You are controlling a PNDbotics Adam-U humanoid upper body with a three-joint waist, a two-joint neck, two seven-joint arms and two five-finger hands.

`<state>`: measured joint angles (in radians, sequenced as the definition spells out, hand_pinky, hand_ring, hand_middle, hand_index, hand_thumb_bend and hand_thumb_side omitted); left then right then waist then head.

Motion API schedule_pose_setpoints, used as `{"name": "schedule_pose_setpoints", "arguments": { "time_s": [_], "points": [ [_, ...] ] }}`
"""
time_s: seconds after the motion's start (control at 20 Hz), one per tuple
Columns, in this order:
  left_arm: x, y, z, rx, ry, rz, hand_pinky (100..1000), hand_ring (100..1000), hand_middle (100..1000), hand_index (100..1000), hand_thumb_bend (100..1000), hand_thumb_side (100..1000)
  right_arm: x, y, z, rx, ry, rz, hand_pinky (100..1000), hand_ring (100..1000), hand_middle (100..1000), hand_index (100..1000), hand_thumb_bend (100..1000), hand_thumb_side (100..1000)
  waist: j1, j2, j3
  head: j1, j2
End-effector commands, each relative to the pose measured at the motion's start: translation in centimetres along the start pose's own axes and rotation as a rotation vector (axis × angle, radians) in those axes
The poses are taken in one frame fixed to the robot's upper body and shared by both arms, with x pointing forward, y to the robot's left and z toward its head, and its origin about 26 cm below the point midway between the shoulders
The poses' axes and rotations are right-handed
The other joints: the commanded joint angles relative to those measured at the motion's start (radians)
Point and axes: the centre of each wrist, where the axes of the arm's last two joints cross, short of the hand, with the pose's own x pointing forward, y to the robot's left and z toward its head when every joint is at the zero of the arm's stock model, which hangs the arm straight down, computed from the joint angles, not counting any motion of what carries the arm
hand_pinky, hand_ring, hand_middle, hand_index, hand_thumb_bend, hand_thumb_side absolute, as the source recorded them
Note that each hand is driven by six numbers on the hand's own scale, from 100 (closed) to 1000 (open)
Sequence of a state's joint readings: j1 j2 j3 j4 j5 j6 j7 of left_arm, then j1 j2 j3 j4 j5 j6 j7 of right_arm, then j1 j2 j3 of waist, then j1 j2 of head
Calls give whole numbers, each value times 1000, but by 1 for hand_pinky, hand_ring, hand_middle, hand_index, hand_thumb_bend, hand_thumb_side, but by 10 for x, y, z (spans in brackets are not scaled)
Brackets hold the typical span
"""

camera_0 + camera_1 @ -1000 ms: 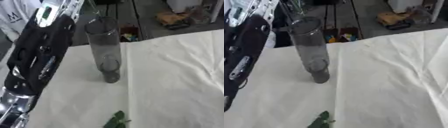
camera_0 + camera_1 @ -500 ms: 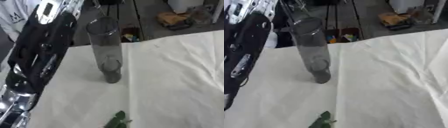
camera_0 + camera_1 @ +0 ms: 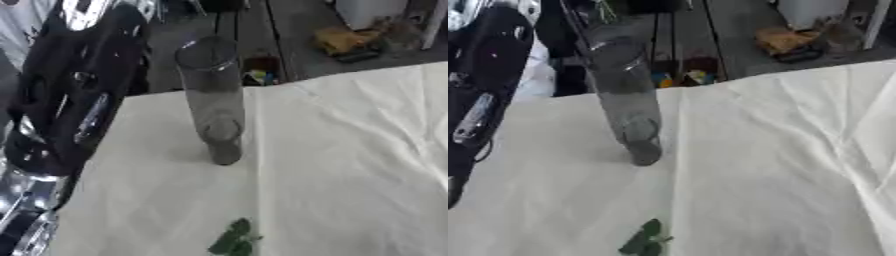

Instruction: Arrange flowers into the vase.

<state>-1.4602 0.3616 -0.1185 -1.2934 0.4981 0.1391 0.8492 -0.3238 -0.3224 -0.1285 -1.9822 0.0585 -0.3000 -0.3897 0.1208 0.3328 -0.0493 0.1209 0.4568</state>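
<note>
Vase (image 3: 213, 100) is standing empty on the cloth-covered tabletop (image 3: 350, 165), green sprig (image 3: 233, 239) lying nearby; left arm (image 3: 66, 100) is looming beside it, hand state indiscernible; grasping a stem is coming next.

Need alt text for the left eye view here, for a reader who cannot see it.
A tall clear glass vase stands upright and empty on a table under a cream cloth. A black and silver robot arm fills the left edge beside it, apart from the vase, its hand out of view. A green leafy sprig lies on the cloth at the bottom edge.
</note>
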Motion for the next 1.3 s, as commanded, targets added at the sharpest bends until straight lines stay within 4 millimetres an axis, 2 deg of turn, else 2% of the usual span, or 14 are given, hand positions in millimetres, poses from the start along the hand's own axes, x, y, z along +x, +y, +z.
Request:
{"name": "schedule_pose_setpoints", "arguments": {
  "time_s": [0.05,0.3,0.6,0.9,1.3],
  "points": [
    [15,1,-6,14,-24,13,100,100,100,100,100,728,5,-3,-5,-1,-19,-1,752,608,479,825,100,928,-12,-34,7,-17,21],
    [-15,6,-12,90,128,-86,100,100,100,100,100,740,4,-6,-2,-25,5,10,753,609,480,825,100,927,-15,-64,23,-39,58],
    [-32,7,-16,119,220,-200,100,100,100,100,100,749,3,-6,1,-43,27,13,753,610,482,825,100,927,-15,-91,35,-53,68],
    [-27,6,-12,111,267,-252,100,100,100,100,100,762,2,-5,3,-56,41,10,754,610,483,825,100,927,-14,-108,34,-54,67],
    [-14,6,-2,71,268,-236,100,100,100,100,100,759,2,-4,3,-66,46,6,754,612,483,825,100,926,-13,-112,30,-59,53]
  ]
}}
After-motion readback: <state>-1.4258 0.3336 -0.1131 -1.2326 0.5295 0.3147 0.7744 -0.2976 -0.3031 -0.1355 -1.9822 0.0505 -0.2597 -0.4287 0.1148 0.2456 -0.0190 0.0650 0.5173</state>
